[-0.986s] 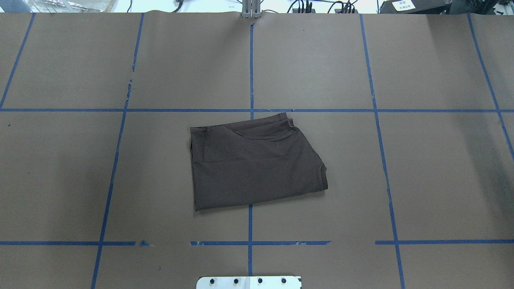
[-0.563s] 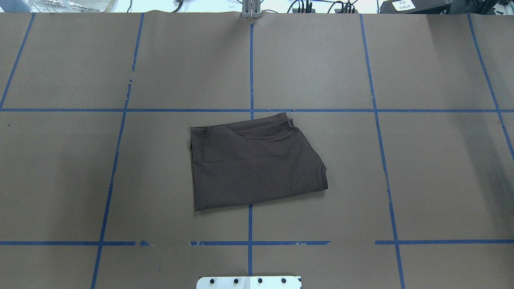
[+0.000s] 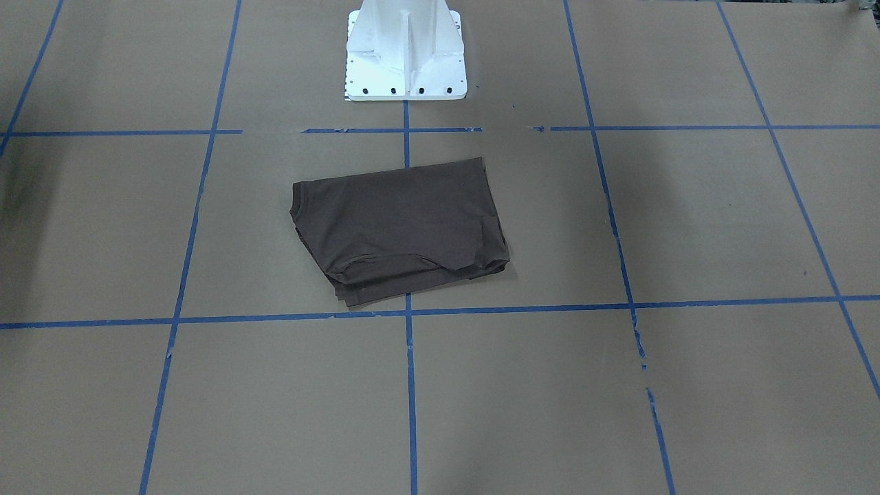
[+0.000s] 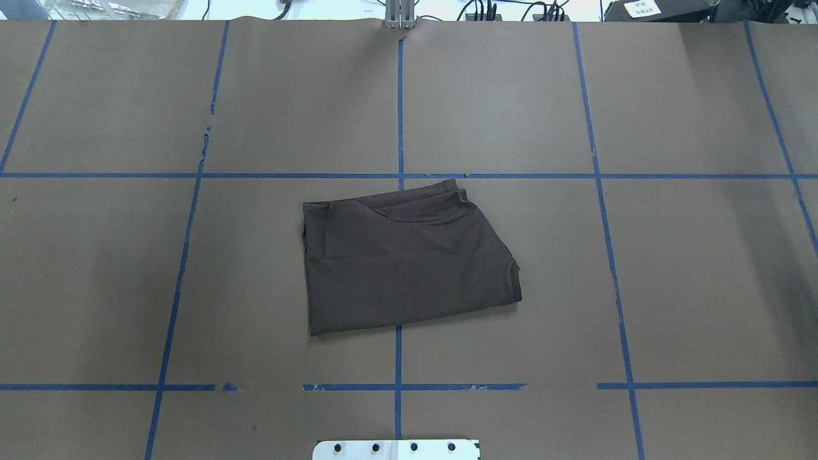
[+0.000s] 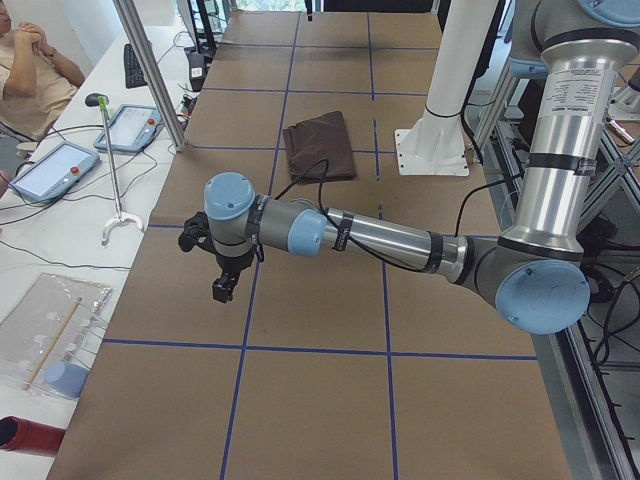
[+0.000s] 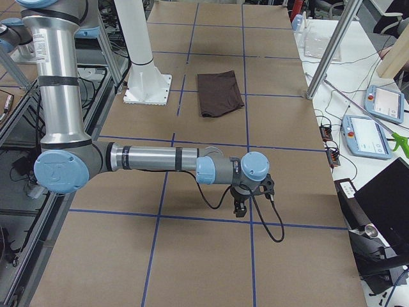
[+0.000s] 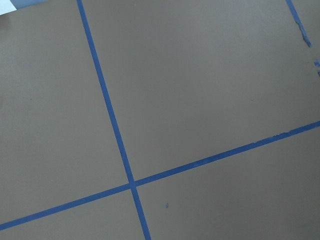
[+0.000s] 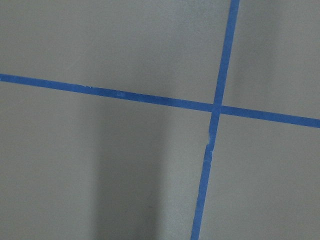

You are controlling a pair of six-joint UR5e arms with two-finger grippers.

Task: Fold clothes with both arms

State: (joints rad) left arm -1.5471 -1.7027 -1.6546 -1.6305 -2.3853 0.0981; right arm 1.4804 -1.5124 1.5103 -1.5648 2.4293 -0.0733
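Note:
The dark brown T-shirt [image 4: 406,262] lies folded into a rough rectangle at the table's middle, with layered edges at its far side. It also shows in the front-facing view [image 3: 402,227], the left view [image 5: 318,145] and the right view [image 6: 220,93]. The left gripper [image 5: 222,288] hangs over bare table far from the shirt, at the table's left end. The right gripper [image 6: 239,208] hangs over bare table at the right end. Both show only in side views, so I cannot tell whether they are open or shut. Neither touches the shirt.
The white pedestal base [image 3: 405,51] stands at the robot side of the shirt. Blue tape lines [image 4: 399,102] grid the brown table cover. Teach pendants [image 5: 125,128] and a seated person [image 5: 30,70] are beyond the table's far edge. A metal post [image 6: 329,54] stands there too.

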